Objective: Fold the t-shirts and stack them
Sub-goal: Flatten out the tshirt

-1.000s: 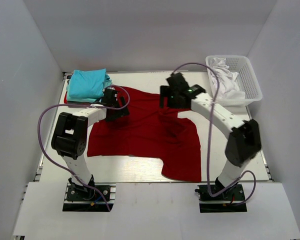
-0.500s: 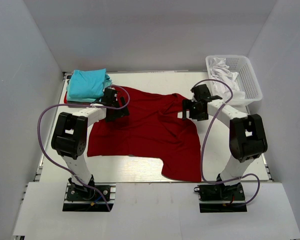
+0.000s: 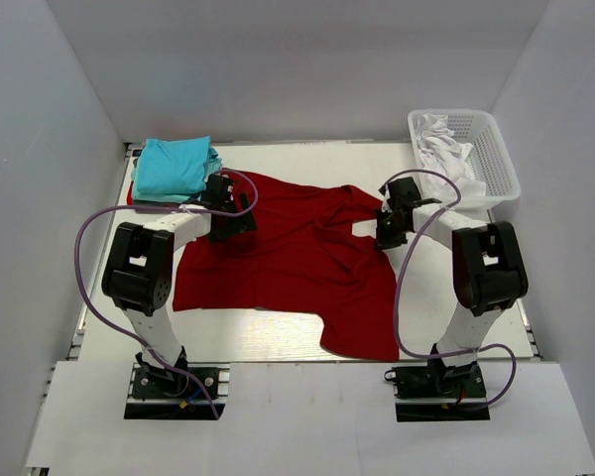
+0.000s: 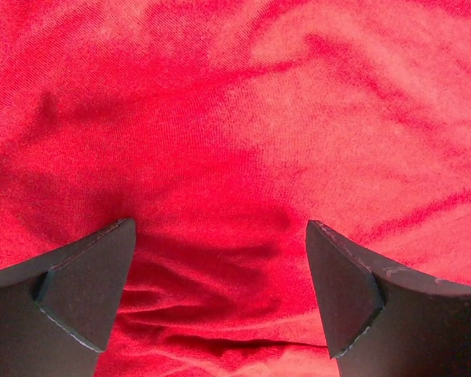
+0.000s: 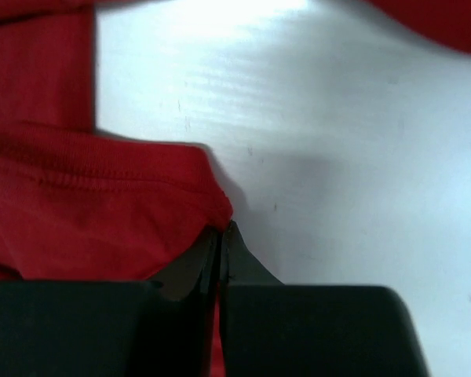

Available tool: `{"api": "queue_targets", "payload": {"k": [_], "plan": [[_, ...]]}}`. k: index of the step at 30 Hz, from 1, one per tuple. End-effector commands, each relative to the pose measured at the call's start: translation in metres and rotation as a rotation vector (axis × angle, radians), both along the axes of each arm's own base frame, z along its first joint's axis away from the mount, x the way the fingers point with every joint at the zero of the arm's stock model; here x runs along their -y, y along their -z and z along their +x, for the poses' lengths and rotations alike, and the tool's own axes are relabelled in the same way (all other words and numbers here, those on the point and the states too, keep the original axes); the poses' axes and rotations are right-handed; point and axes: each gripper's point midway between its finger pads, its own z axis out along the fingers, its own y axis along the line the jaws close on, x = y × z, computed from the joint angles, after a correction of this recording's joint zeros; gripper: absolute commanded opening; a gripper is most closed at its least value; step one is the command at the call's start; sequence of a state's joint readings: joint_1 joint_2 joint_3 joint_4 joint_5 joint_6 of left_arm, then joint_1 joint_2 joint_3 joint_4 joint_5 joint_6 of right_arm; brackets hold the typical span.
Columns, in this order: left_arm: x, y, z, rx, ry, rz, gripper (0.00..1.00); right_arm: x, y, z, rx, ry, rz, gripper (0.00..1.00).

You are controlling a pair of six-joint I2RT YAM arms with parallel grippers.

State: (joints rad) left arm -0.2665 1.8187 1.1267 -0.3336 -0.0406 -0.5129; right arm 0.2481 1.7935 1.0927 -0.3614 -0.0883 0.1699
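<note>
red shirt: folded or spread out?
Spread. The dark red t-shirt lies open and wrinkled across the table, with no neat fold visible. The right gripper pinches one hem corner.

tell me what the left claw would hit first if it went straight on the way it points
Most likely the red shirt: the left claw is open and aimed at the cloth, which fills its wrist view with nothing in between. How near it is cannot be told.
</note>
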Motion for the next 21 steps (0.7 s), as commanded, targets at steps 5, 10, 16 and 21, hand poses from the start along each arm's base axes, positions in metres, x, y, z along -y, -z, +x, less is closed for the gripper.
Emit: {"api": "queue_targets", "payload": {"k": [5, 10, 16, 21], "plan": [[-0.002, -0.008, 0.001, 0.009, -0.002, 0.002, 1.00, 0.011, -0.085, -0.010, 0.157, 0.061, -0.015, 0.00], [0.000, -0.007, 0.002, 0.006, 0.003, -0.005, 1.00, -0.039, -0.133, -0.047, 0.207, -0.085, 0.131, 0.00], [-0.001, -0.007, -0.002, -0.016, 0.003, 0.001, 1.00, -0.121, -0.119, -0.093, 0.082, -0.281, 0.217, 0.00], [-0.005, -0.009, -0.004, -0.021, -0.007, 0.018, 1.00, -0.173, -0.108, -0.128, 0.014, -0.384, 0.243, 0.00]]}}
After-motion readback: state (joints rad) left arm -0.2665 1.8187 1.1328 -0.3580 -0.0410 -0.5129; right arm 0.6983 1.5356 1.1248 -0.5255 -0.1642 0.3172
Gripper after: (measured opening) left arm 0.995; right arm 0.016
